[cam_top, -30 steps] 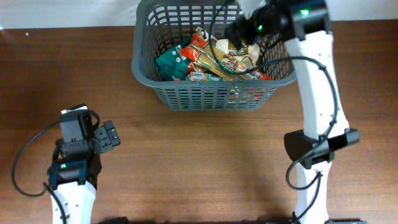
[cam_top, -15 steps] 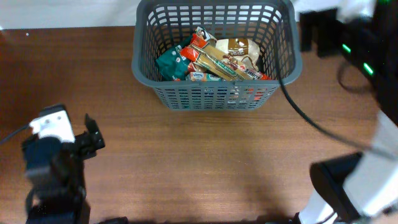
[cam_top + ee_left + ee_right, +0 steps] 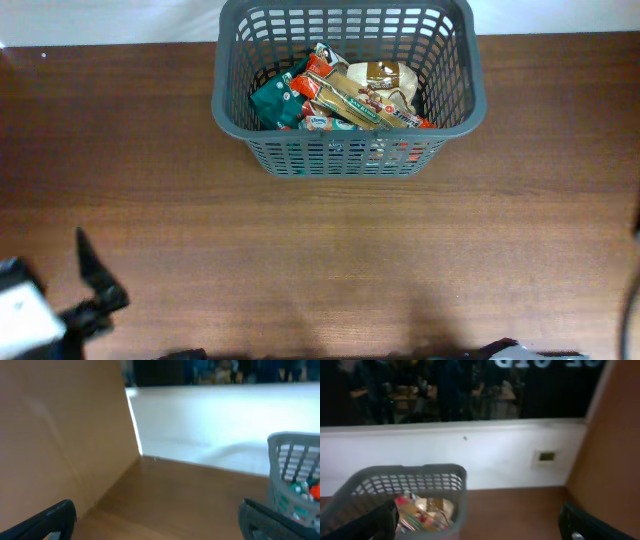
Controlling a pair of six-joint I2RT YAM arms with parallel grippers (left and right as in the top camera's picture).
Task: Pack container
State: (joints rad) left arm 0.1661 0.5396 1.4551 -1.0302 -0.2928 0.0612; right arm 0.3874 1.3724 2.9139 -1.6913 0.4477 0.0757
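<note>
Given container [image 3: 345,155] at far-centre of table [image 3: 300,250], packets [image 3: 350,95] inside, left gripper [image 3: 157,522] and right gripper [image 3: 480,522] both splayed wide, empty, probably done: park both well clear, no regrasp.

Left tool [image 3: 157,512] and right tool [image 3: 479,519] gape wide (dark fingers [image 3: 55,512] far apart), aimed level.

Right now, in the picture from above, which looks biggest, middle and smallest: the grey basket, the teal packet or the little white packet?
1. grey basket, by far the largest
2. teal packet
3. little white packet, smallest, though it is partly buried, so its full size is hidden
</note>
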